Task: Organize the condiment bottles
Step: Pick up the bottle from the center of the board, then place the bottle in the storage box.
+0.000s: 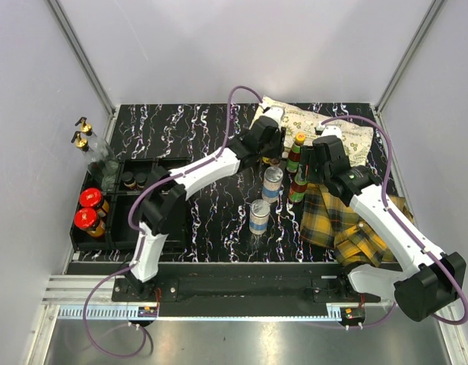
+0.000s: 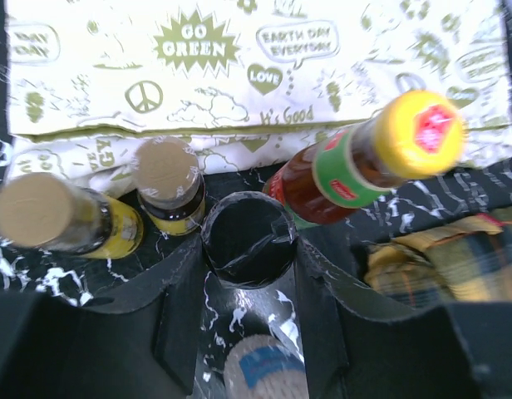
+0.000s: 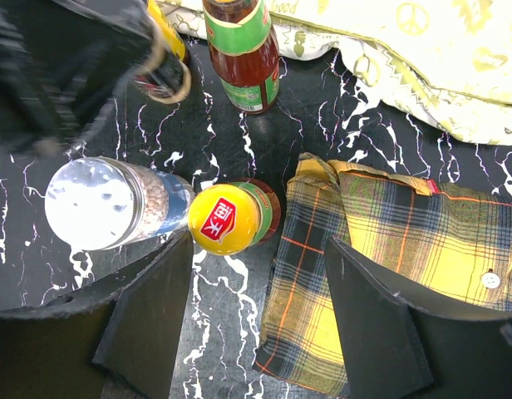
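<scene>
My left gripper (image 2: pixel 249 248) is shut on a tiny dark bottle (image 2: pixel 248 233) with a black cap, which is held above the table by the printed cloth bag. Beside it are two tan-capped bottles (image 2: pixel 166 176) with yellow labels and a leaning red sauce bottle (image 2: pixel 364 158) with a yellow cap. In the top view the left gripper (image 1: pixel 269 149) reaches to the far middle. My right gripper (image 3: pixel 260 249) hangs open over the table, with a yellow-capped sauce bottle (image 3: pixel 225 218) just ahead of its left finger and a silver-lidded shaker (image 3: pixel 94 204) further left. Two shakers (image 1: pixel 273 182) stand mid-table.
A black compartment tray (image 1: pixel 135 220) on the left holds two red-lidded jars (image 1: pixel 90 199) and tiny dark bottles (image 1: pixel 128 180). Gold-capped clear bottles (image 1: pixel 86 141) stand in its back left corner. A yellow plaid cloth (image 3: pixel 406 241) lies under the right arm, and a printed cloth bag (image 2: pixel 239 66) at the back.
</scene>
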Robot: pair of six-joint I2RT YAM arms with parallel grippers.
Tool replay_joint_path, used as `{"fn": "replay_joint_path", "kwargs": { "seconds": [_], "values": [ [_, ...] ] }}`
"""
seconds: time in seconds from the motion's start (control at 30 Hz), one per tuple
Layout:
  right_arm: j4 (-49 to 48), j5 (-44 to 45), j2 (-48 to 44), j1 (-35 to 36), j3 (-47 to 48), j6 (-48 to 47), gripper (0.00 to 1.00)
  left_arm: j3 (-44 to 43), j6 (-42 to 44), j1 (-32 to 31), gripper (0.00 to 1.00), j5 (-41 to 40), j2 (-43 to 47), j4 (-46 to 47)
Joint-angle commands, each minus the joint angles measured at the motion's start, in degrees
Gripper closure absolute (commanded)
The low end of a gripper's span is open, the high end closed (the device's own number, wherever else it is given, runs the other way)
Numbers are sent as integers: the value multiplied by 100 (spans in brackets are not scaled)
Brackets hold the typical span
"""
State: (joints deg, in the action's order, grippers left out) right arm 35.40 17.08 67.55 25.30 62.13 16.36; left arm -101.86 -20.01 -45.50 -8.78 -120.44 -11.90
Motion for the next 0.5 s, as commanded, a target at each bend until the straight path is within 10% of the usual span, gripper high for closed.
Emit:
{"fn": "replay_joint_path", "kwargs": {
  "seconds": [0.0, 0.47],
  "values": [
    [-94, 155, -172, 45, 19, 87, 26, 43, -82, -21, 100, -10, 828, -31],
    [-112, 120, -128, 36, 115, 201, 26, 1572, 313, 5, 100, -1512, 3508, -330]
  ]
}}
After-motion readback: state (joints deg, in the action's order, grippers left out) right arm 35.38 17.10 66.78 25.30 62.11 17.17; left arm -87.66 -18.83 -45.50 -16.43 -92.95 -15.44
